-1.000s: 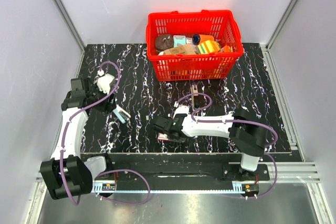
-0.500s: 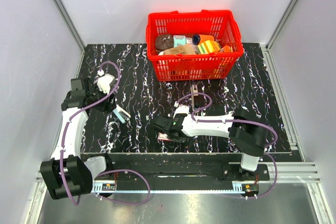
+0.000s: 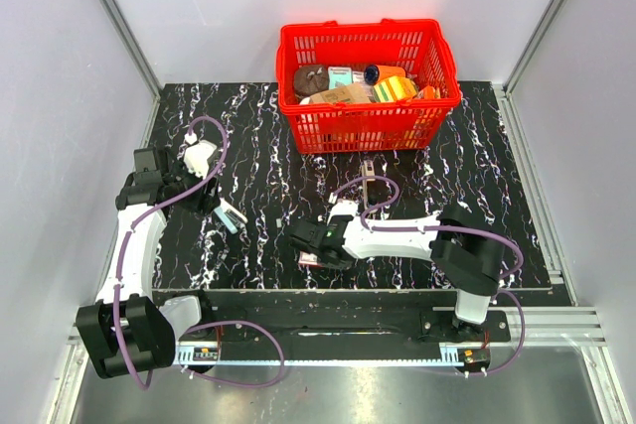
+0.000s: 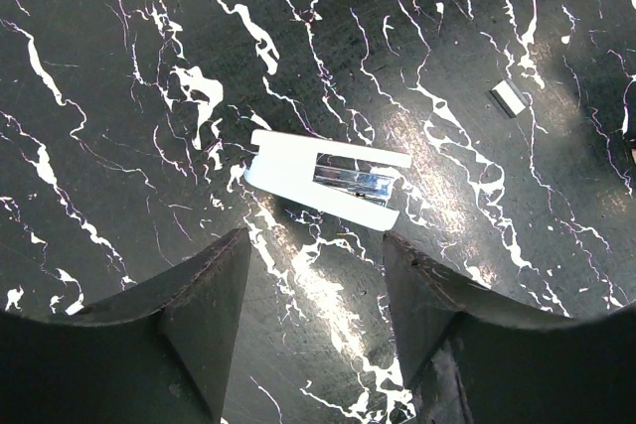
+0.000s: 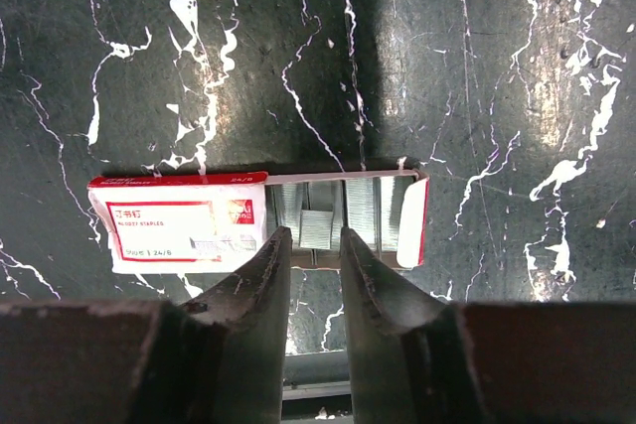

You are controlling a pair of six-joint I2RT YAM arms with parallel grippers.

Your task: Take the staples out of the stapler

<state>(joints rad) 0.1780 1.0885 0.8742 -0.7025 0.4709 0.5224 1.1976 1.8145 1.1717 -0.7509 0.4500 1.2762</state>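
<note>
The white stapler (image 4: 323, 176) lies on the black marbled table with its metal channel facing up; it also shows in the top view (image 3: 230, 215). My left gripper (image 4: 313, 250) is open and empty just short of it. A short silvery strip of staples (image 4: 509, 98) lies loose on the table beyond the stapler. My right gripper (image 5: 313, 235) hovers over the slid-open red-and-white staple box (image 5: 179, 225), jaws a narrow gap apart. Another short staple strip (image 5: 318, 227) lies in the box's tray just past the fingertips, touching neither.
A red basket (image 3: 358, 126) holding mixed items stands at the back middle. A thin dark object (image 3: 370, 181) lies in front of it under the right arm's cable. The staple box (image 3: 310, 258) sits near the table's front edge.
</note>
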